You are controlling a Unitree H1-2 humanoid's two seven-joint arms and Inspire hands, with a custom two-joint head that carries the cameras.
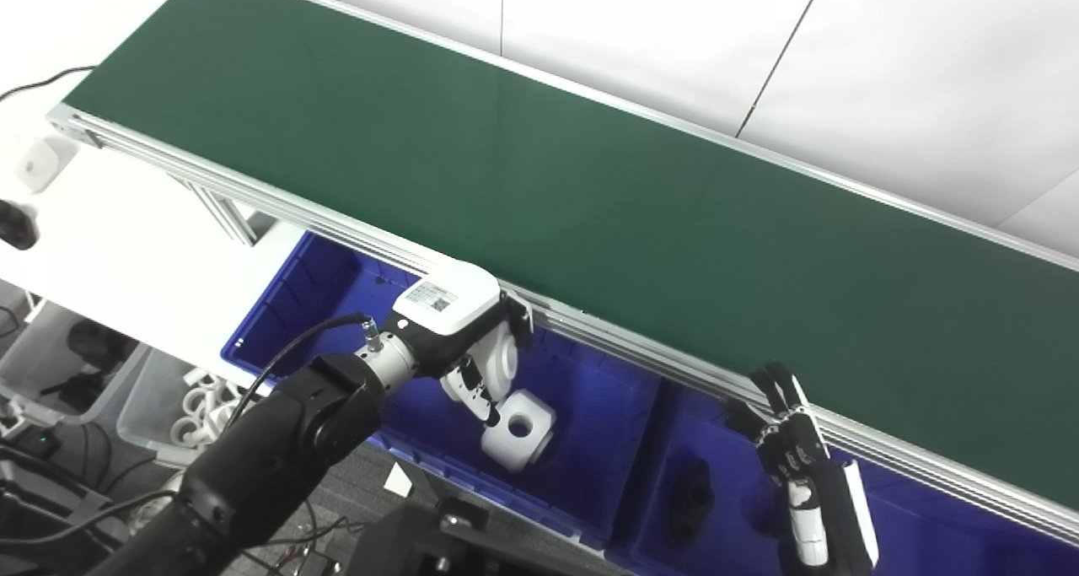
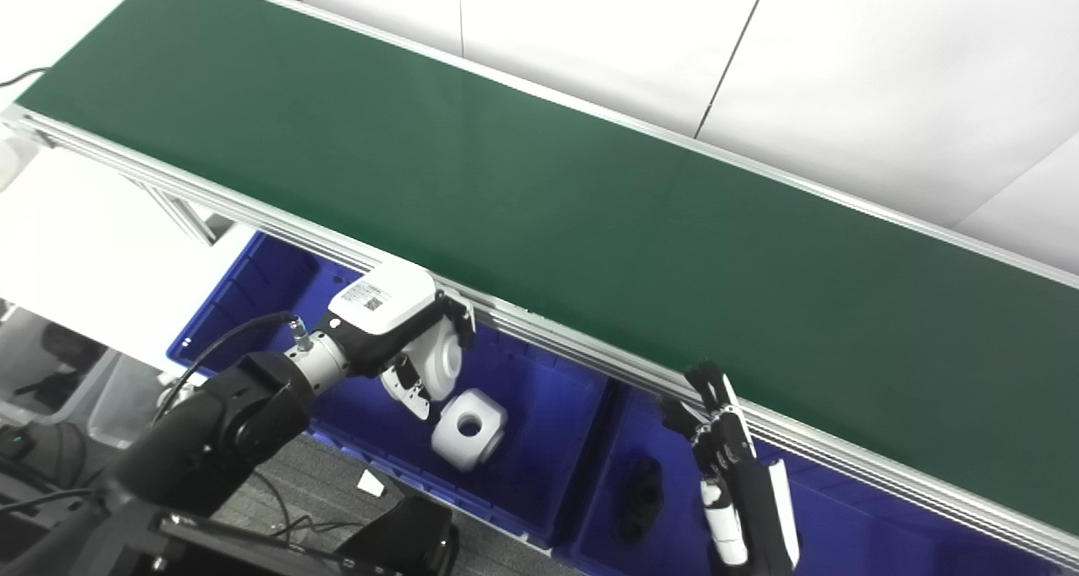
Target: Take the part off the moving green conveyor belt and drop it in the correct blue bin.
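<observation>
The white part (image 1: 518, 428) (a blocky cube with a round hole) lies in the left blue bin (image 1: 590, 441), just below the left hand (image 1: 480, 361), whose fingers are apart. It looks rigid, light, smooth; grip opposite flat faces.

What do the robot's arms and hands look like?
The left arm is chunky and black, with a silver wrist ring and a thin black cable looping along it. The left hand has a white back bearing a small sticker with a square code. The right hand has slim black fingers and a white-and-black forearm.
</observation>
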